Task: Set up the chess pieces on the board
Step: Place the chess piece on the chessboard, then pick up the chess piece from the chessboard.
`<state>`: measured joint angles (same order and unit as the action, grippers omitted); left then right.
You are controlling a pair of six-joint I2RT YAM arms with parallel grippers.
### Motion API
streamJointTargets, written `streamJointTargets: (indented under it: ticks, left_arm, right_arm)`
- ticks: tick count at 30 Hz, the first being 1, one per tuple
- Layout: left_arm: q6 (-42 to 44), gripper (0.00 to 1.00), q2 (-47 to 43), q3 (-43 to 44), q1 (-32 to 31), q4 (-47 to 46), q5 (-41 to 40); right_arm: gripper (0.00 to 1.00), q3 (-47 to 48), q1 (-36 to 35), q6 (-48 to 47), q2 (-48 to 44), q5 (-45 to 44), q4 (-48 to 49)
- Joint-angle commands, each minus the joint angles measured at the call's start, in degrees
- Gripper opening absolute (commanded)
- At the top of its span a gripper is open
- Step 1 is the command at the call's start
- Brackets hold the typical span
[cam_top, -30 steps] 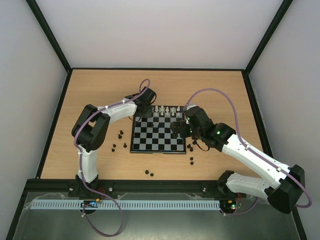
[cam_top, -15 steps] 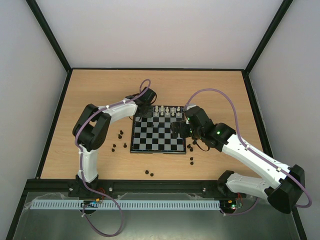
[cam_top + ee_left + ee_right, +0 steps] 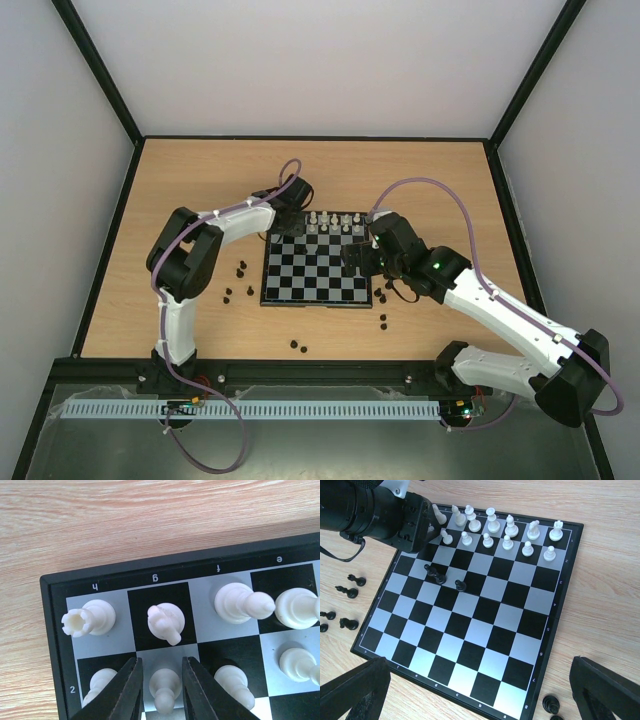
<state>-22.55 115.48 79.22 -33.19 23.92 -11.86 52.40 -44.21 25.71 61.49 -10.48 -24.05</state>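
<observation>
Left claw: narrowed about white pawn standing between its fingers; whether grasped or freed cannot be told. Board: directly beneath. Right claw: spread, empty. No shift is noted against earlier views, so the placement is judged unfinished. Black pieces: most on table, a few on board.

Wood-grain tbl, glossy plastic pcs

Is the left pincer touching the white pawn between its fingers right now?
Apart. The left wrist view shows the left pincer straddling the white pawn, with a sliver of board visible between the pawn and each finger.
</observation>
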Motion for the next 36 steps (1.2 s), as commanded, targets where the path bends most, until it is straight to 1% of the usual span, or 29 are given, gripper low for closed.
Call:
streamJointTargets:
  ticks: [1, 9, 13, 15, 20, 21, 22, 24, 25, 27, 28, 29, 32, 35, 36]
  left_arm:
    - [-0.6, 0.25, -2.8, 0.4, -0.4, 1.9, -0.8]
    - [-0.8, 0.27, -7.6, 1.1, -1.8, 3.6, -1.7]
    - [-0.8, 0.34, -11.2, 2.0, -3.1, 5.2, -2.1]
    - [-0.3, 0.39, -13.8, 2.2, -3.8, 6.2, -2.1]
    - [1.2, 0.50, -21.5, 1.8, -5.1, 9.3, 0.9]
    - [1.2, 0.53, -22.9, 1.5, -5.3, 10.1, 1.0]
    - [1.1, 0.58, -24.5, 1.0, -5.4, 10.4, 1.5]
    - [0.9, 0.68, -28.0, -1.2, -5.4, 10.2, 2.9]
    - [0.7, 0.74, -29.9, -2.6, -5.4, 9.8, 3.9]
    - [0.6, 0.87, -33.7, -5.8, -5.4, 8.2, 7.2]
    - [0.5, 0.96, -36.4, -7.7, -5.6, 7.0, 9.2]
    - [0.2, 0.99, -38.4, -10.2, -5.8, 5.4, 10.5]
    - [-1.7, 0.99, -43.9, -19.5, -7.0, 0.5, 13.3]
    - [-4.5, 0.99, -47.1, -25.3, -8.7, -1.7, 16.5]
    - [-5.2, 1.00, -48.7, -26.2, -10.1, -2.1, 15.6]
  right_arm:
    - [0.99, -0.7, 0.3, -0.1, -0.1, 0.6, 0.1]
    - [0.99, -0.6, 0.3, -0.1, -0.1, 0.6, 0.2]
    - [0.99, -0.6, 0.3, -0.1, 0.1, 0.8, 0.3]
    - [0.99, -0.4, 0.3, -0.3, 0.3, 1.0, 0.4]
    - [0.99, 0.1, 0.3, -0.9, 1.7, 3.8, 0.8]
    - [0.99, 0.2, 0.3, -0.9, 2.0, 4.2, 0.8]
    - [0.99, 0.3, 0.3, -0.9, 2.5, 4.7, 0.9]
    - [0.99, 0.4, 0.3, -0.8, 3.3, 5.8, 0.9]
    - [0.99, 0.7, 0.3, -0.8, 3.8, 6.3, 0.7]
    - [0.99, 1.4, 0.3, -0.7, 4.5, 7.6, 0.0]
    - [0.99, 1.7, 0.3, -0.8, 4.8, 8.3, 0.0]
    - [0.99, 1.9, 0.3, -0.8, 5.0, 8.9, 0.0]
    - [0.99, 2.6, 0.3, -0.8, 6.3, 10.8, 0.4]
    - [0.99, 2.9, 0.3, -0.5, 8.9, 10.4, 1.6]
    - [0.99, 2.9, 0.3, -0.2, 10.0, 9.9, 2.1]
